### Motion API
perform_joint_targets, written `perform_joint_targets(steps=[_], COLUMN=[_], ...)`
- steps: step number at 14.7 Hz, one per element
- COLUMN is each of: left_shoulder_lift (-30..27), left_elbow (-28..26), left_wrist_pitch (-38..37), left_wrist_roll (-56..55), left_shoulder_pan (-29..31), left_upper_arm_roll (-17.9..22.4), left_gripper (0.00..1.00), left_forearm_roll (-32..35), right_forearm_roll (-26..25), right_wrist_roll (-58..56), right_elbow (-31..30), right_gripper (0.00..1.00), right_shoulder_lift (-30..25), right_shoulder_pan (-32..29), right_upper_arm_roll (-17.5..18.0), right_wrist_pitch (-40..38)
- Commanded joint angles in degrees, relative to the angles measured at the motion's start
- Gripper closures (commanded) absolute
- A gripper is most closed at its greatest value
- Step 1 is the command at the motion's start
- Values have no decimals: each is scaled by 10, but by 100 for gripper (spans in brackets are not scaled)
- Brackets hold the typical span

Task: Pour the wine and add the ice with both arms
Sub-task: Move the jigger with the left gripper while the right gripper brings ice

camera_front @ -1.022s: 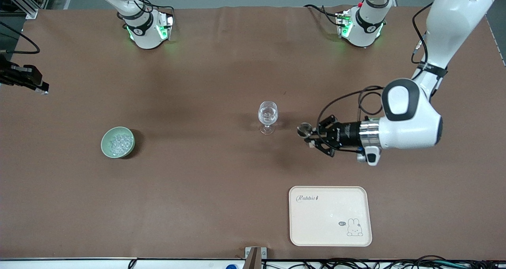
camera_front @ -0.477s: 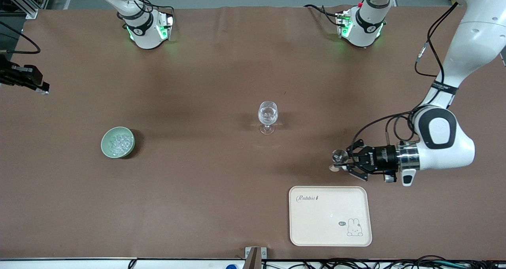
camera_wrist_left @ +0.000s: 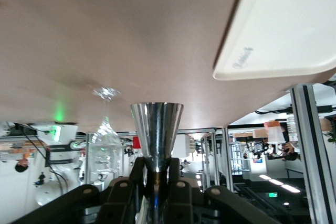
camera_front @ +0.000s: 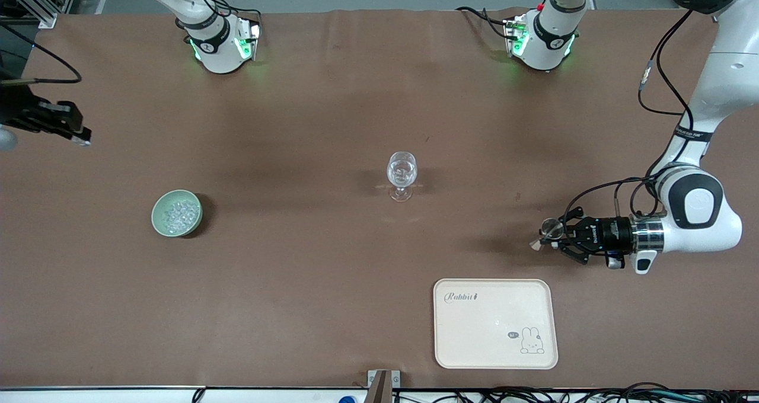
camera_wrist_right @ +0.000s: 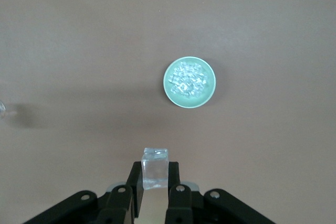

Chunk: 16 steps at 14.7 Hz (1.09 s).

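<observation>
Lying nearest the front camera, toward the left arm's end of the table, is a cream tray (camera_front: 495, 323) with a rabbit drawing and the word "Rabbit" printed on it. Above bare table just past the tray's farther edge hangs the left gripper (camera_front: 551, 237), turned sideways, its fingers pinching the stem of a small shiny metal measuring cup (camera_front: 553, 229); in the left wrist view that cup (camera_wrist_left: 156, 132) flares out from between the closed fingers (camera_wrist_left: 176, 187), with the tray's rim (camera_wrist_left: 273, 59) and the wine glass (camera_wrist_left: 105, 145) in sight.

Farther back, about mid-table, the stemmed wine glass (camera_front: 401, 175) stands upright with a little clear content in its bowl. Well apart from it, toward the right arm's end, a pale green bowl (camera_front: 177, 213) holds the ice (camera_front: 179, 213), a glittering heap of small clear lumps.

Farthest from the camera, the right gripper (camera_front: 56, 124) sits at the table's edge by the right arm's end. Its wrist view looks straight down on the bowl (camera_wrist_right: 189, 82) and ice (camera_wrist_right: 189, 78), and its fingers (camera_wrist_right: 136, 182) clamp a clear square cube (camera_wrist_right: 155, 168).
</observation>
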Motion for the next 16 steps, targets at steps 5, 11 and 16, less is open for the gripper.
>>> perform_joint_targets(steps=[5,11,16], left_shoulder_lift=[31,97,115], left_elbow=[19,121,148], left_wrist_pitch=[-45,-36,45], left_wrist_roll=[51,39,33], left_shoulder_pan=[-4,-24,-57], left_upper_arm_roll=[30,30,29], left_gripper=[99,99,99], left_forearm_roll=[-18,-82,-140], right_forearm_roll=[-1,4,12], right_wrist_roll=[201,418,528], right_elbow=[1,89,143], right_gripper=[98,98,99], right_shoulder_lift=[49,172,255], right_shoulder_pan=[143,268,354], right_upper_arm_roll=[-1,-1,0], right_wrist_pitch=[65,113,178])
